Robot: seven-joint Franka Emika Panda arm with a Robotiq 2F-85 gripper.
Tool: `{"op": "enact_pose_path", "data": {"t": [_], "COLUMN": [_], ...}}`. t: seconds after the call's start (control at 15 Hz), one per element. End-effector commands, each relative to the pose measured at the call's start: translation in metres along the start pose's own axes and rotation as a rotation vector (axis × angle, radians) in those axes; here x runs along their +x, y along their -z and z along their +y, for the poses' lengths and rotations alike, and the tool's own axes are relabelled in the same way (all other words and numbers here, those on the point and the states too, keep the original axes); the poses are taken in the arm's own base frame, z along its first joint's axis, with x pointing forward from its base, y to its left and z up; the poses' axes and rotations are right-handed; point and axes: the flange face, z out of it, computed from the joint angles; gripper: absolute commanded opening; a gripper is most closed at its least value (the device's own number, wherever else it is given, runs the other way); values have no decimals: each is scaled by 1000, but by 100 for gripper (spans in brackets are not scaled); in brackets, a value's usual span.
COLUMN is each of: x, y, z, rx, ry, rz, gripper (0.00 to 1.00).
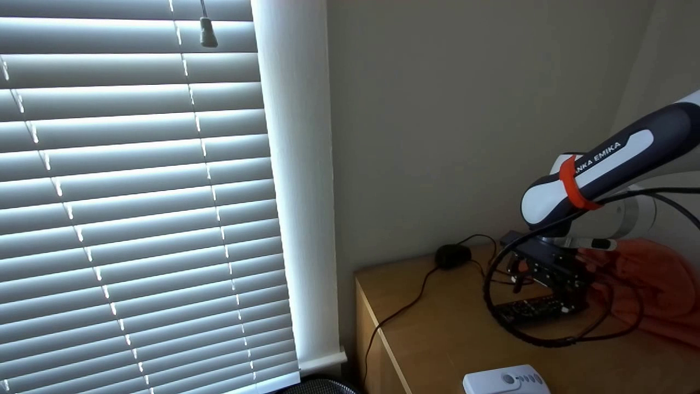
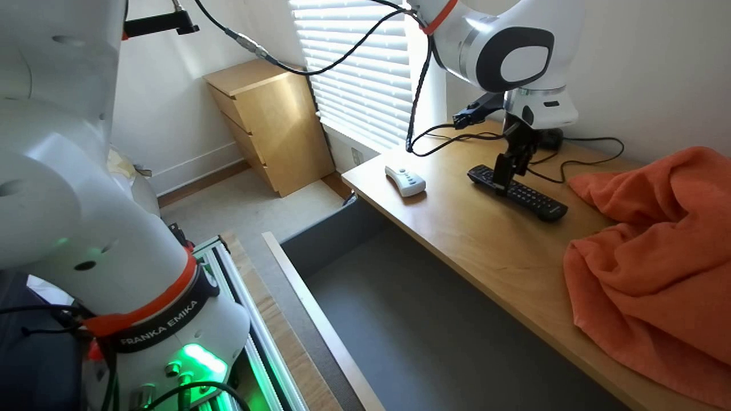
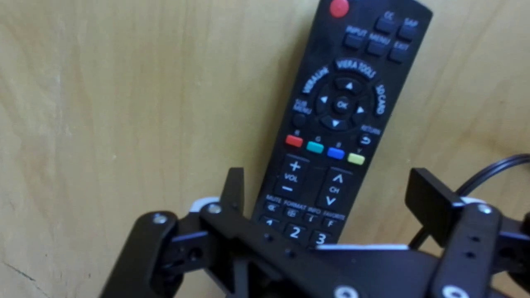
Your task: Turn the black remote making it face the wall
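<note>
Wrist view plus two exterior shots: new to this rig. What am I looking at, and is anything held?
It's one robot arm, white and black, ending in a two-fingered gripper. Both exterior views come from cameras standing off the robot; its base shows in an exterior view. The wrist view is shot from the arm itself, looking down past the fingers.

On the wooden top lie a black remote, buttons up, a white device with buttons, a rumpled orange cloth and a small black object with cables.

Nothing looks gripped: the fingers stand open on either side of the remote, the one at the right of the wrist view clearly apart from it. The job is turning the remote to face the wall.
</note>
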Motion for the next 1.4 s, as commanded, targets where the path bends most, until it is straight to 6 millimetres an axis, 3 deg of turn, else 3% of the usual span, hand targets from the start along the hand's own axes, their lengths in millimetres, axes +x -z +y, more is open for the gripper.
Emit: {"op": "enact_pose_path", "data": {"t": [0.0, 0.33, 0.4, 0.93, 1.33], "x": [2, 6, 7, 8, -3], "y": [-9, 0, 1, 11, 2], "z": [-6, -11, -11, -9, 1], "rx": [22, 67, 73, 142, 92], "ry": [-100, -330, -379, -778, -1055], "rz": [-1, 8, 12, 79, 102], "gripper": [75, 35, 31, 31, 31]}}
